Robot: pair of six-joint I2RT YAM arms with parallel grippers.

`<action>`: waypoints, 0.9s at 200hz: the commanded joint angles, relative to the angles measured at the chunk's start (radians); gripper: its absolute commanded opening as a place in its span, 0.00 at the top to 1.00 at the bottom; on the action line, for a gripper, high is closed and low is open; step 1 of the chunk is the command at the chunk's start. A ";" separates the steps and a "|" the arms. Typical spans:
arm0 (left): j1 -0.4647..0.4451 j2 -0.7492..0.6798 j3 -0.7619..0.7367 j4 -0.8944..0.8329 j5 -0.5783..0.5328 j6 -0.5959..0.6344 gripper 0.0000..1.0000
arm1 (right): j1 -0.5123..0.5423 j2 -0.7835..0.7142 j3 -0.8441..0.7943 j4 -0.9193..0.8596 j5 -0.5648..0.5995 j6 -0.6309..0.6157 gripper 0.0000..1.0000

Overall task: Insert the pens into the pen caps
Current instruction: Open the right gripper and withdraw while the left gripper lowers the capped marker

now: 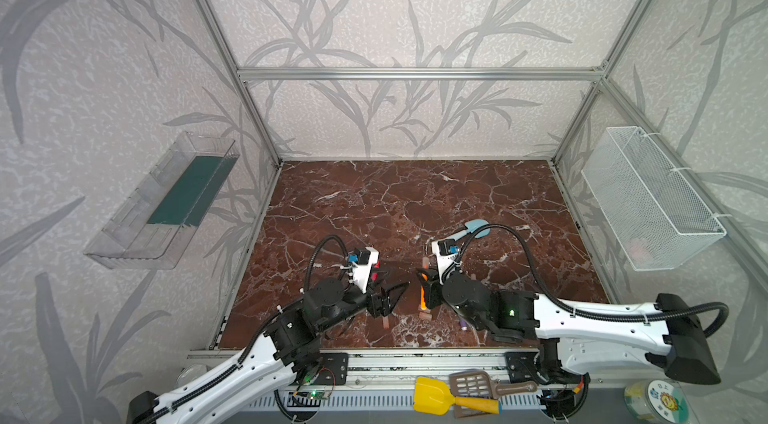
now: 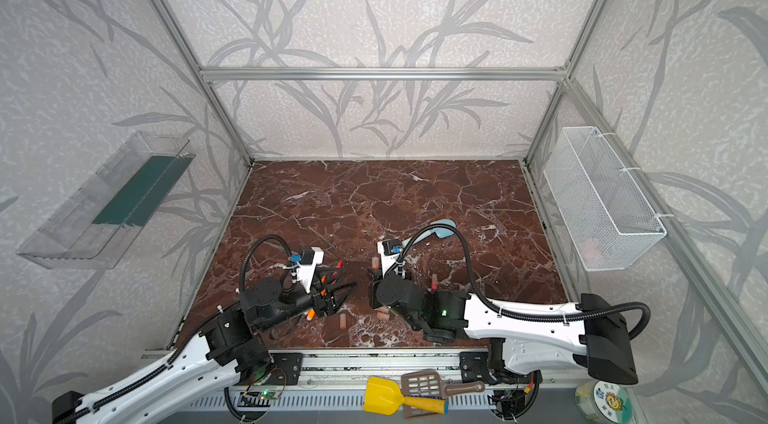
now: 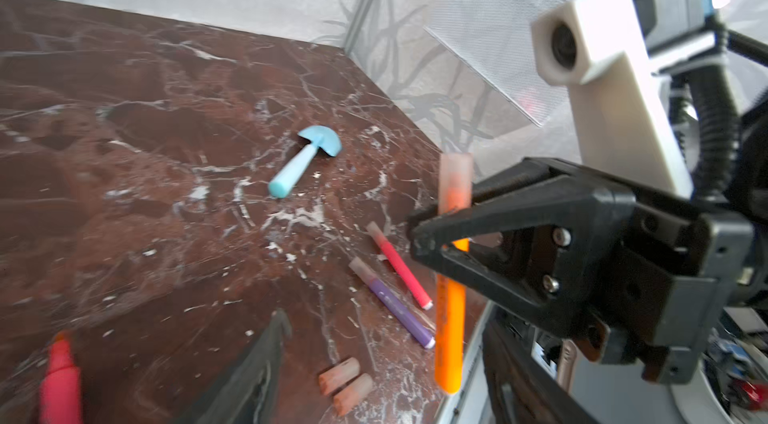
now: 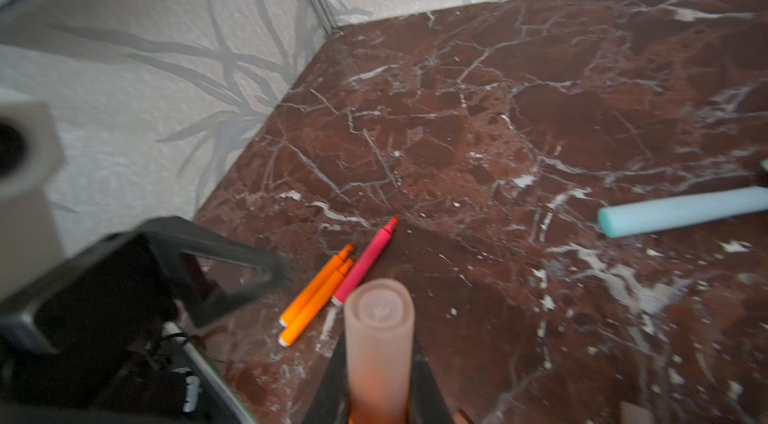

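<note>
The right gripper (image 3: 440, 231) is clenched across an orange pen (image 3: 449, 318). The pale cap (image 3: 455, 181) stands out beyond one side of the fingers and the long orange body beyond the other side. The place where cap and pen meet is hidden behind the fingers, so I cannot tell if the cap is pushed fully home. The left gripper (image 1: 397, 297) is opposite the right fingers, close to them but not touching, with its jaws spread and nothing between them.

In my judgement the step in hand is to finish this pen and lay it down. To do it well, the right fingers should hold firmly until the pen lies nearly flat on the table (image 3: 124, 193), because a thin round pen that is dropped will roll. A good place is near the right fingers, beside the purple pen (image 3: 395, 305) and the red-pink pen (image 3: 401, 268), which both wear caps already. The pen should come down apart from the two loose caps (image 3: 338, 376) lying close by, which could be knocked. If the cap looks loose, the left fingers can press on its end before the release.

Two orange pens (image 4: 318, 289) and a bare red-pink pen (image 4: 365, 260) lie near the left fingers, so the left gripper is well placed for the next one.
</note>
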 commanded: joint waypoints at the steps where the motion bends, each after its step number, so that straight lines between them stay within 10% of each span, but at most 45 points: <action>1: 0.000 -0.023 0.045 -0.209 -0.221 -0.050 0.20 | -0.048 -0.017 -0.025 -0.252 0.012 0.037 1.00; 180: -0.001 0.284 0.123 -0.428 -0.412 -0.132 0.21 | -0.226 0.365 -0.056 -0.230 -0.237 0.072 1.00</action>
